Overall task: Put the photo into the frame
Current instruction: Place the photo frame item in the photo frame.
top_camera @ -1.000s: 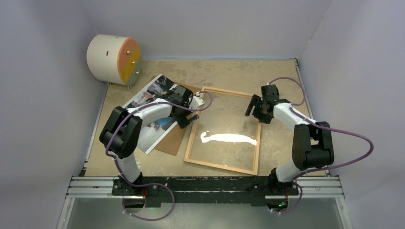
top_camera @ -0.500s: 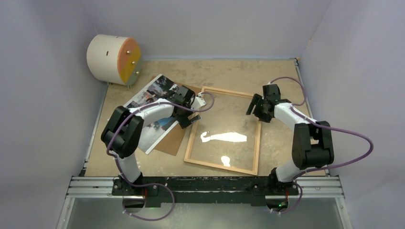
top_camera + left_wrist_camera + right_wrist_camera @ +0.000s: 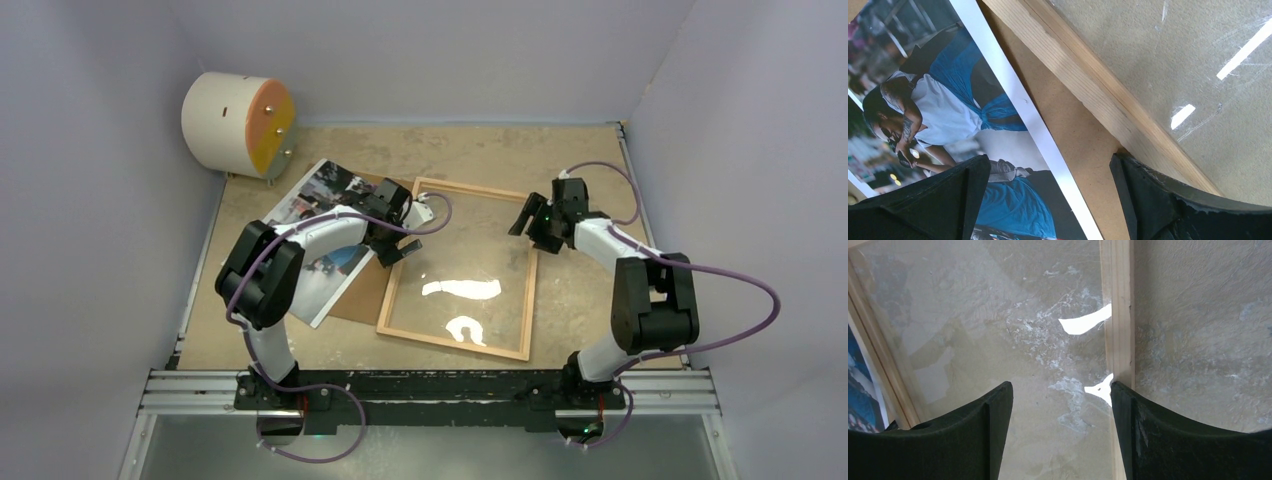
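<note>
The photo (image 3: 305, 205) lies face up left of centre, on the brown fibreboard backing sheet (image 3: 362, 292). The light-wood frame (image 3: 398, 262) lies flat at centre, its left rail over the backing sheet. My left gripper (image 3: 398, 234) is open and empty, low over the gap between photo and frame. In the left wrist view it (image 3: 1048, 200) straddles the photo's white border (image 3: 1023, 110), and one finger (image 3: 1158, 200) touches the frame rail (image 3: 1088, 90). My right gripper (image 3: 527, 222) is open and empty at the frame's right rail (image 3: 1120, 315), with one finger (image 3: 1168, 440) on it.
A white cylinder with an orange and yellow face (image 3: 238, 124) stands at the back left corner. Walls close in the table on the left, back and right. A metal rail (image 3: 430, 390) runs along the near edge by the arm bases.
The frame has slid a little to the left, toward the photo and further over the backing sheet. My right gripper moved left with it, and both grippers stayed open.
</note>
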Motion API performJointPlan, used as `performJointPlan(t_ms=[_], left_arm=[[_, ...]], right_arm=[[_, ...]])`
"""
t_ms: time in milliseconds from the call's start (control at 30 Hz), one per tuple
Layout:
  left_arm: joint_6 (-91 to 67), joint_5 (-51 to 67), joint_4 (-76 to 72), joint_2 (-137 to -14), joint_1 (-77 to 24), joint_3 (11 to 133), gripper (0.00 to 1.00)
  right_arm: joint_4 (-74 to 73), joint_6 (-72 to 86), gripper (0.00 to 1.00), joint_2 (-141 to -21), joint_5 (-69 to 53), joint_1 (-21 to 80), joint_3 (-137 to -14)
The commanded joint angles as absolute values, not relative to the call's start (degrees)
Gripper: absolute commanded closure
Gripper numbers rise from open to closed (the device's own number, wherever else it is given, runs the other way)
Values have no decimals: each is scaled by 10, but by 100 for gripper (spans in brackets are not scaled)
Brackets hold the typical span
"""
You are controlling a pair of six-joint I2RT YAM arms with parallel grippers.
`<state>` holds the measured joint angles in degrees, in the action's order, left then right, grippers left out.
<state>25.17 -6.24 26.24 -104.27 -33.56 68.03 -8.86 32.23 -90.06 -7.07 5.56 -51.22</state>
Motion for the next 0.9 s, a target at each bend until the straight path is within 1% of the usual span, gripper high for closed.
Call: performJointPlan(t_ms=[0,267,567,667,800,867], left_arm=[[260,-60,255,-1059,-344,690,0],[263,-63,254,-1059,-348,686,0],[268,-69,254,-1055,-349,684,0],[271,-73,253,-1052,-349,682,0],[274,-79,253,-1044,-349,679,0],[274,-81,252,-1041,-349,678,0]], right_arm=[[-75,358,27,-909,-153,51,-477],[5,400,29,-883,-284,12,-442],[38,427,31,-853,-356,4,-438],[30,425,32,-842,-350,3,-438],[-49,380,29,-822,-249,2,-468],[-59,371,28,-815,-207,2,-476]])
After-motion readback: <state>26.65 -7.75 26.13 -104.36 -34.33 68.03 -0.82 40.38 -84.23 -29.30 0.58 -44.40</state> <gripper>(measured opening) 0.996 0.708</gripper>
